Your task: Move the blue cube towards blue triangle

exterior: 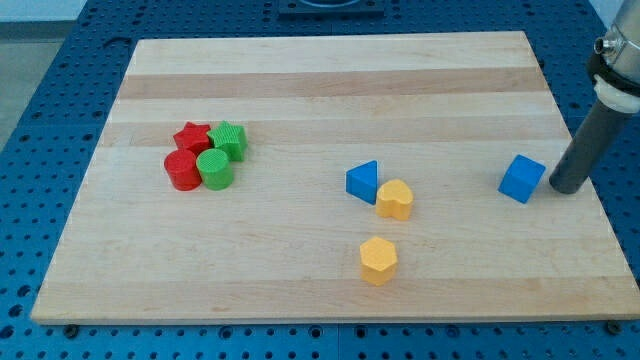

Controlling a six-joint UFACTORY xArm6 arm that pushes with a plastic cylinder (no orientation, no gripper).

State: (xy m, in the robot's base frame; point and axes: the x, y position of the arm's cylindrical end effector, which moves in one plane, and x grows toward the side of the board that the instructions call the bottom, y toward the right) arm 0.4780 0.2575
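Where the desk (pixel 330 80) begins at the view's left, its pale wooden top is bare until a tight cluster of four blocks. A red star-shaped block (pixel 191 136) sits at the cluster's upper left, with a red cylinder (pixel 182 170) just below it. Touching these on their right are two green blocks: one star-shaped green block (pixel 229 139) at the top and a green cylinder (pixel 216 169) beneath it. All four press against each other.

Further right, near the middle of the desk, the blue triangle (pixel 363 181) stands with a yellow heart-shaped block (pixel 395 199) touching its right side. Below that pair, and apart from it, lies a yellow hexagonal block (pixel 378 260), closer to the view's bottom.

Well apart to the right, the blue cube (pixel 522 178) rests near the desk's right edge, roughly level with the blue triangle and with open wood between them. Just beside the cube's right face stands the dark rod, slanting up toward the view's top right corner. My tip (pixel 563 187) rests on the desk at the cube's right, very close to it; whether they touch cannot be told. This end effector is a plain rod with no jaws, so it neither spreads nor pinches anything.
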